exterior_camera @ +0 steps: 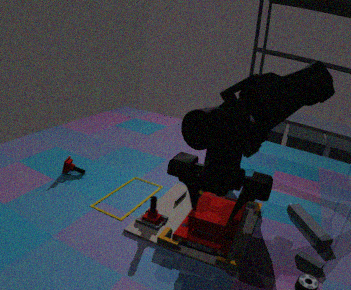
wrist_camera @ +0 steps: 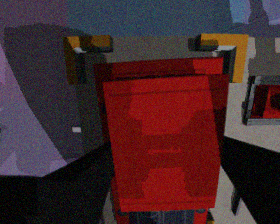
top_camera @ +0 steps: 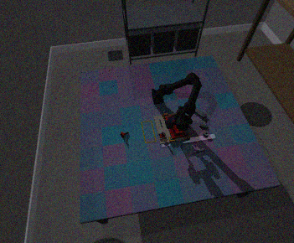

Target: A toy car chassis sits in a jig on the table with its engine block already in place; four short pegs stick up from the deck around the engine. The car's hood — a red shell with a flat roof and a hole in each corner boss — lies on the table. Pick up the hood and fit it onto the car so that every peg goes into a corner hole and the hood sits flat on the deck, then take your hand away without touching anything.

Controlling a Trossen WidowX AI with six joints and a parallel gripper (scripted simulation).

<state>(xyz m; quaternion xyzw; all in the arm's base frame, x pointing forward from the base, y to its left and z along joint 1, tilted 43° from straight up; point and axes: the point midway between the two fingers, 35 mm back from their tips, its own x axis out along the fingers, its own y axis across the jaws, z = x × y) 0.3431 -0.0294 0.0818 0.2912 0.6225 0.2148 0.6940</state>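
Note:
The red hood (exterior_camera: 214,214) (wrist_camera: 163,117) is between the fingers of my gripper (exterior_camera: 216,204) (wrist_camera: 164,143), which is shut on it. It is over the red car chassis (exterior_camera: 194,241) (wrist_camera: 158,67). In the wrist view the hood looks slightly turned against the chassis. The chassis sits in the jig with yellow corners (exterior_camera: 167,237) (wrist_camera: 241,52). A dark, ribbed part (wrist_camera: 166,218) shows past the hood's lower edge. The pegs and corner holes are hidden, and I cannot tell whether the hood touches the deck.
A red part with a black post (exterior_camera: 153,216) stands beside the jig. A small red and black piece (top_camera: 123,135) (exterior_camera: 68,166) lies farther left. A yellow rectangle outline (exterior_camera: 106,212) is left of the jig. Grey bars (exterior_camera: 309,227) and a wheel (exterior_camera: 308,281) lie right.

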